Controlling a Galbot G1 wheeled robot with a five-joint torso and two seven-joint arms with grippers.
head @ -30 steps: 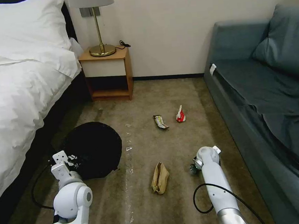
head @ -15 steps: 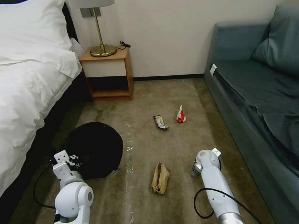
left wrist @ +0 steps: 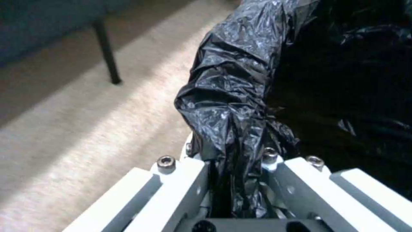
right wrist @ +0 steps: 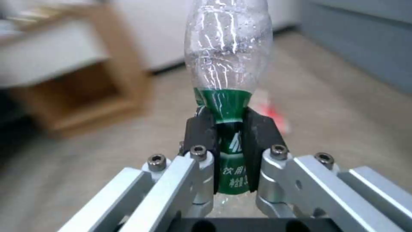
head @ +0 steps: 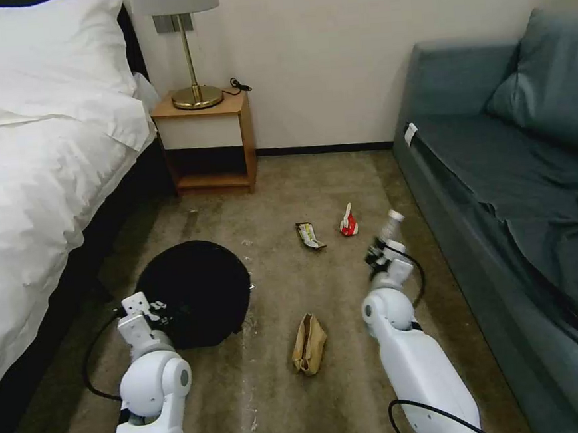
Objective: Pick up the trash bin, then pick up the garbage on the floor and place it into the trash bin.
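Note:
The trash bin (head: 195,294), its black bag liner (left wrist: 240,80) draped over the rim, is at the floor's left side by the bed. My left gripper (head: 151,312) is shut on the near rim and pinches the liner, as the left wrist view shows (left wrist: 234,161). My right gripper (head: 380,253) is raised above the carpet near the sofa, shut on a small clear bottle (head: 391,225) at its green label (right wrist: 227,106). The rest of the garbage lies on the carpet: a crumpled tan paper bag (head: 309,343), a flat dark snack wrapper (head: 310,235) and a red-and-white wrapper (head: 348,221).
A white bed (head: 27,197) runs along the left and a blue-grey sofa (head: 514,192) along the right. A wooden nightstand (head: 208,143) with a brass lamp (head: 190,57) stands at the far wall. Open carpet lies between bin and sofa.
My right arm has lifted the bottle off the floor and swung it forward, pointing upward. The bin and my left gripper have shifted slightly to the right.

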